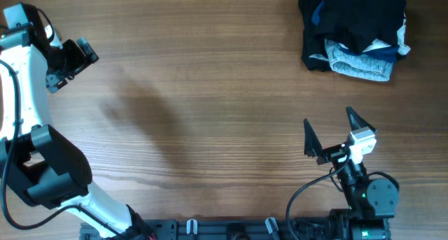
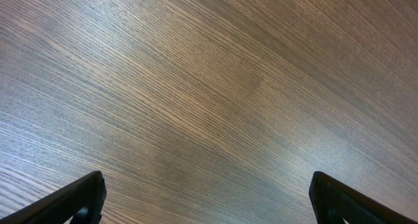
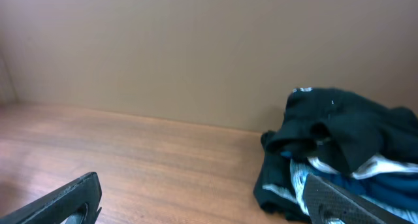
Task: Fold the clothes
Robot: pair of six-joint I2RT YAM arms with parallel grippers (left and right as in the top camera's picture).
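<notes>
The black T-shirt (image 1: 357,16) lies crumpled on top of a small pile (image 1: 353,33) in the far right corner of the wooden worktop (image 1: 210,93). It is bunched, not spread, and its folds hang over the other pieces. Under it a pale striped garment (image 1: 360,61) sticks out on the near side, and a bit of a blue garment (image 1: 317,15) shows at the pile's left. The right gripper (image 1: 327,117) sits about midway down the worktop on the right side, well apart from the pile. Its jaws are spread wide with nothing between them and point toward the far edge. In the right wrist view the T-shirt (image 3: 339,129) lies ahead and to the right, with a plain tan wall (image 3: 196,48) behind it. The left gripper (image 1: 73,58) is over the far left part of the worktop, close to the left edge and far from the pile. Its wrist view shows only bare wood grain between two widely parted fingers (image 2: 72,201), which grasp nothing.
</notes>
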